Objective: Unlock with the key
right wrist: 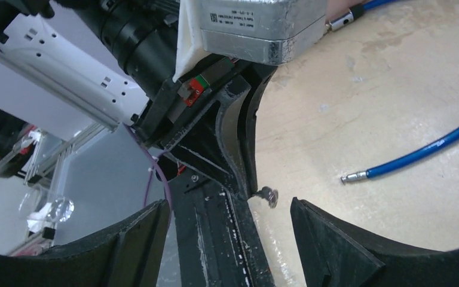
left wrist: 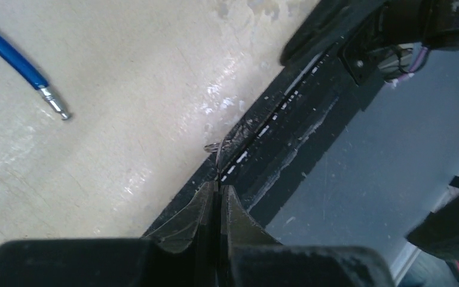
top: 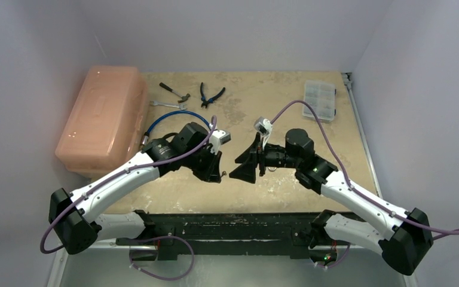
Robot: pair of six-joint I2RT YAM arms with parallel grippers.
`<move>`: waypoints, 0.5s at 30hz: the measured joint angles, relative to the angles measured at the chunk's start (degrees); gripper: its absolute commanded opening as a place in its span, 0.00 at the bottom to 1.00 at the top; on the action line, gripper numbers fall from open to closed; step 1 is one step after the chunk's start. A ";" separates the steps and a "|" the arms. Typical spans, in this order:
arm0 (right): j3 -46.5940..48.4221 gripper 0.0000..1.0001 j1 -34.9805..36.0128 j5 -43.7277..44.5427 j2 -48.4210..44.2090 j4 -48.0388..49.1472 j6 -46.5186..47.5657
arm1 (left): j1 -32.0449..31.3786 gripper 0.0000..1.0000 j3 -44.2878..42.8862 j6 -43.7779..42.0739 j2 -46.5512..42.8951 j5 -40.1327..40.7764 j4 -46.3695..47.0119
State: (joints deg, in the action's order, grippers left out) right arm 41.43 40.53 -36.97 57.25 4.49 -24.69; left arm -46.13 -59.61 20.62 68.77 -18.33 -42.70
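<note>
Tabletop (top: 263,101) is scuffed beige, walls (top: 227,30) pale; left gripper (left wrist: 219,186) pinches the key (right wrist: 268,194).

The left hand (top: 217,173) stands before the right hand (top: 237,167); table (top: 263,89) beyond holds tools.

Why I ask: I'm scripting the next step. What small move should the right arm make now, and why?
Probably ease the right gripper forward slightly, so the key comes between its open fingers. The left gripper is shut on the key, which sticks out at its tip, seemingly just beyond the right fingers' tips.
</note>
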 measured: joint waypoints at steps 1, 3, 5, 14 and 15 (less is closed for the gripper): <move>-0.20 0.81 0.15 -0.57 0.22 0.79 0.52 | 0.00 0.00 -0.59 0.02 0.15 -1.14 -0.70; -0.72 0.81 0.35 -2.14 0.96 2.23 1.53 | 0.00 0.00 -1.29 0.07 0.13 -3.23 -1.53; -1.16 0.81 0.37 -3.72 1.90 3.39 2.08 | 0.00 0.00 -1.68 0.26 -0.09 -5.20 -1.92; -1.44 0.71 0.61 -10.29 6.64 5.88 3.54 | 0.00 0.00 -1.70 1.40 -1.14 -11.93 -1.95; -1.44 0.70 0.70 -10.88 7.02 6.08 3.56 | 0.00 0.00 -1.70 1.40 -1.14 -12.41 -1.95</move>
State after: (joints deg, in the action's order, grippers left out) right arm 39.99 41.23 -47.86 64.27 10.57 -21.12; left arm -46.13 -61.32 22.02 67.64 -30.74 -44.64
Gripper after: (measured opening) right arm 0.732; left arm 0.024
